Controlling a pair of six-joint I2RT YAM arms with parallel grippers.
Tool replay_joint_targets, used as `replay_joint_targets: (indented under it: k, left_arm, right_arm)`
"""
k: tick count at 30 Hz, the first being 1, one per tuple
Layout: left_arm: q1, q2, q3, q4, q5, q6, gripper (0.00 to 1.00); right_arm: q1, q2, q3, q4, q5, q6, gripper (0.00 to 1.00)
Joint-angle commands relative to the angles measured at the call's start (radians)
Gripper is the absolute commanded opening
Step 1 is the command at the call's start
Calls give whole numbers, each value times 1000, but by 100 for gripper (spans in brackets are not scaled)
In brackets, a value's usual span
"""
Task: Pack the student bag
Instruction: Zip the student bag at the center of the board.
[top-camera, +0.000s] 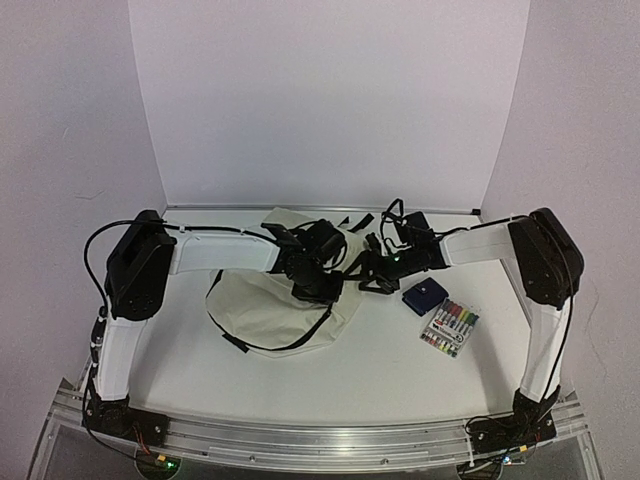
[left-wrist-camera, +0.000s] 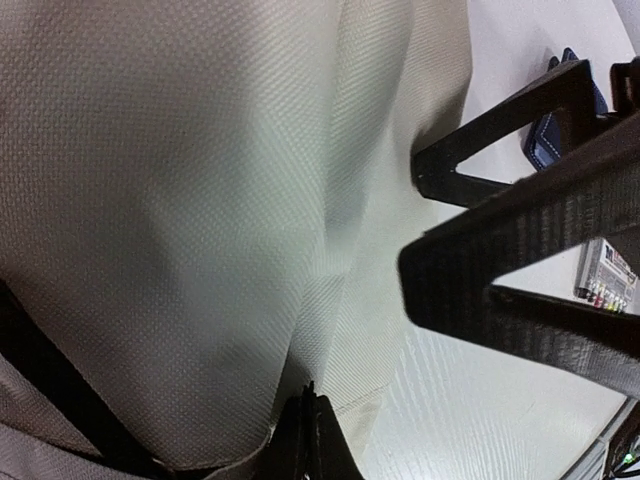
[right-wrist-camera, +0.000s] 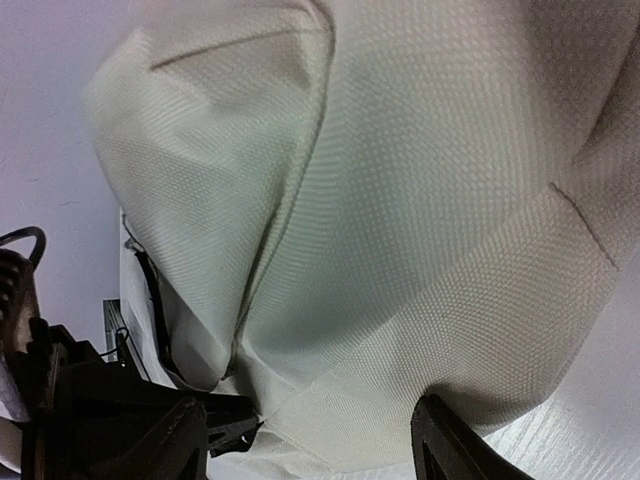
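Observation:
The student bag, cream fabric with black straps, lies crumpled left of the table's middle. My left gripper hangs over its right end. In the left wrist view that gripper is shut, and a crease in the bag's cloth runs up from its tips as if a fold is pinched. My right gripper faces it from the right. In the right wrist view the gripper stands open, its fingers wide apart and the bag's cloth bulging just beyond them.
A small navy pouch and a pack of coloured markers lie on the table to the right of the bag. A black bag strap crosses the lower left of the left wrist view. White walls close the back and sides.

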Motion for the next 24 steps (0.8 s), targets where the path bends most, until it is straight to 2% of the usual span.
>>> replay_joint_targets:
  k: [1,3,5,11,13,18,24]
  left_arm:
    - [2,-74,-61,61,49,23,0]
    - [0,-96,-88,82,70,28,0]
    - [-6,-109,-104,98,93,45,0]
    - [-42,-152,-134,96,125,83,0]
    - [-58,-173,-149,92,134,96,0]
    - [-89,-202,-170,40,145,103,0]
    - [-94,-280,-282,40,148,68,0]
  right_arm:
    - [20,53,1,19,40,4,72]
    - [36,67,6,19,41,3,73]
    - [45,79,19,19,36,5,68]
    - [45,94,84,9,112,-18,34]
    - [39,106,108,-3,140,-23,28]
    - [18,167,181,-26,164,-31,26]
    - [-20,235,282,-44,162,-43,25]
